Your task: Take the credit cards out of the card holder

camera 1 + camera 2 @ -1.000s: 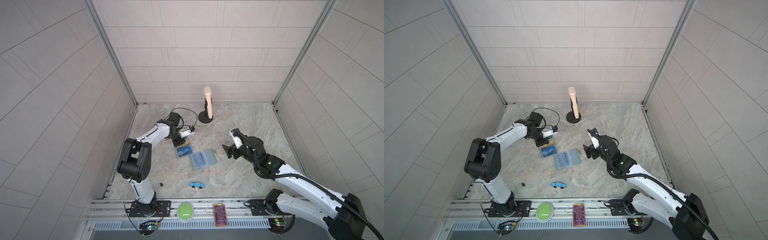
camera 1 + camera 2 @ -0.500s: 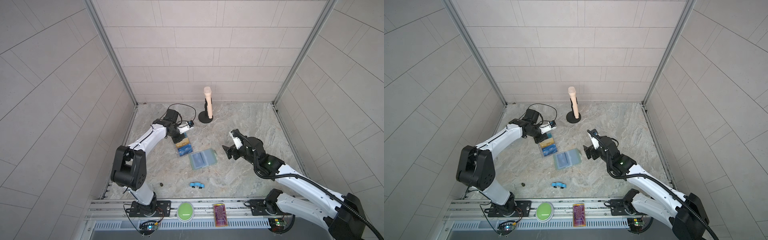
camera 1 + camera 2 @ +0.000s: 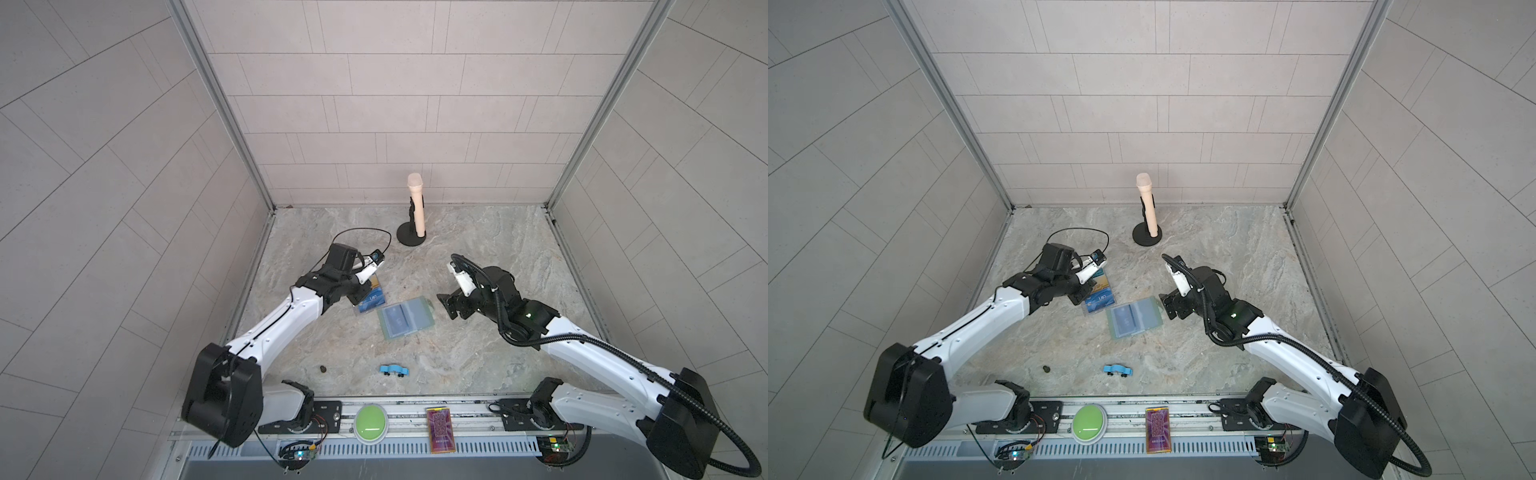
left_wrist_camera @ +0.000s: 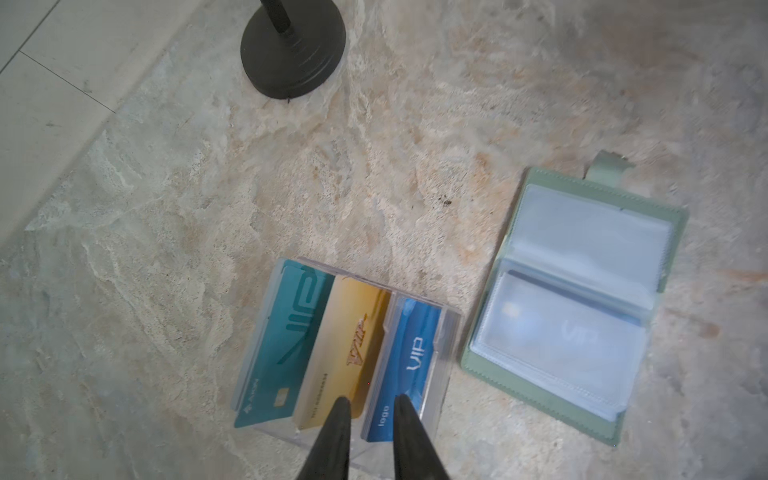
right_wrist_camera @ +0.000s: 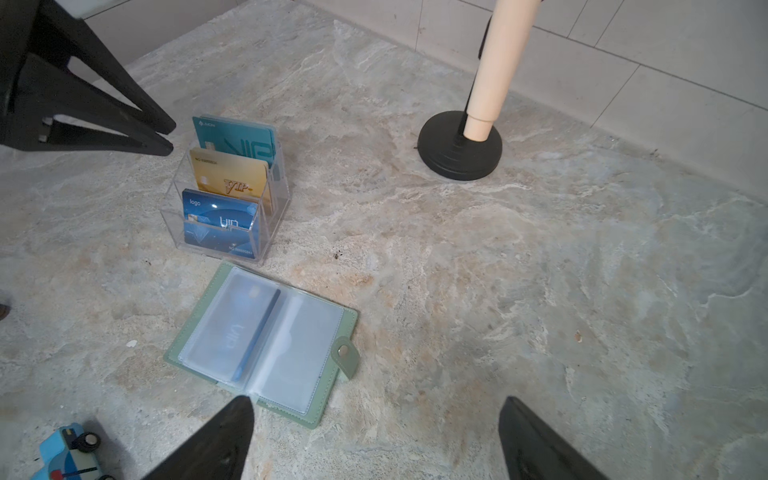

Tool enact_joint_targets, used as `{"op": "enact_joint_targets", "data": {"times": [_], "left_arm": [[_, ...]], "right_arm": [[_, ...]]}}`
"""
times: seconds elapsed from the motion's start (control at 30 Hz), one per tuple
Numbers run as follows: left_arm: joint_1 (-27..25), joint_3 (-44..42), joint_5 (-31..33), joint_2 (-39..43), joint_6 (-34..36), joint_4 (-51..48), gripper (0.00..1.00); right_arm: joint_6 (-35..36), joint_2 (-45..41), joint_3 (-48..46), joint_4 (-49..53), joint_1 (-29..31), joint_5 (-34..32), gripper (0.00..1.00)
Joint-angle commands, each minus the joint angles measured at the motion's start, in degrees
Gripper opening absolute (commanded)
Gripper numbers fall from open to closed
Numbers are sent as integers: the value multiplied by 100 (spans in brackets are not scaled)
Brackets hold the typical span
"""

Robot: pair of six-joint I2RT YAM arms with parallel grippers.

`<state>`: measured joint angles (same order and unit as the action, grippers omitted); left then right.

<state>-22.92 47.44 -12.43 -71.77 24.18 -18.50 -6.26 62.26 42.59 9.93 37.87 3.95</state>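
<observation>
The mint-green wallet-like card holder [image 3: 406, 318] lies open on the stone bench [image 3: 478, 249], one blue plastic credit card [image 5: 232, 332] in its left sleeve. The right claw [image 5: 376, 401] gapes empty just right of it. The left claw [image 4: 368, 405], slightly parted, hovers over the clear acrylic stand [image 5: 278, 199]. Unpinned, the holder could drag along with the card.

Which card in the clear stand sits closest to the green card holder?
The blue card, in the lowest front tier; the gold card and teal card stand higher behind it.

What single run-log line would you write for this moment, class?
left gripper: open, empty, over acrylic card stand | right gripper: open, beside card holder | card holder: open flat, VIP card in sleeve
</observation>
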Motion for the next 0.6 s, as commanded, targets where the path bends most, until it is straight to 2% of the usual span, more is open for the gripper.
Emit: {"op": "enact_joint_targets", "data": {"times": [0.0,0.07,0.13,0.2,0.4,0.57], "left_arm": [[-77,-542,-121,587,-1035,733,25],[-86,-918,-304,940,-1457,1024,31],[-96,-1297,-475,1284,-1774,1329,42],[-109,-1580,-614,1518,-2010,1555,45],[-111,-2348,-768,1996,-2742,2175,44],[-194,-2832,-1016,2009,-3401,2916,38]], "right_arm": [[-130,120,164,118,106,209,94],[-211,249,203,46,188,238,94],[-258,445,287,9,287,271,94],[-261,682,409,15,391,289,94],[-442,1379,785,-32,668,475,93],[-790,1837,941,-264,926,407,88]]}}
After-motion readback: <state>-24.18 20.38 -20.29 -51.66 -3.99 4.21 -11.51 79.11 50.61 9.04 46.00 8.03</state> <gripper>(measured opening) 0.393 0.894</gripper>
